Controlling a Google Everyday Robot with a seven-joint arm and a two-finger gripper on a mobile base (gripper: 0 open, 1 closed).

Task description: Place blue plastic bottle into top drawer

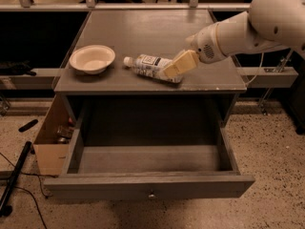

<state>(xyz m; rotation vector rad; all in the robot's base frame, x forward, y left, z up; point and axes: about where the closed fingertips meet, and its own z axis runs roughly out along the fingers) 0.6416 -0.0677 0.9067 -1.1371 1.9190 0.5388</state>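
The blue plastic bottle (151, 67) lies on its side on the grey cabinet top (143, 32), white cap toward the left, near the front edge. My gripper (177, 65) reaches in from the right on a white arm and sits at the bottle's right end, overlapping its base. The top drawer (148, 187) is pulled wide open below the cabinet top, with its inside bare and a small round knob on its front panel.
A cream round bowl (92, 58) stands on the cabinet top left of the bottle. An open cardboard box (53, 137) sits on the floor left of the drawer. A black pole and cables (14, 178) lie on the speckled floor at lower left.
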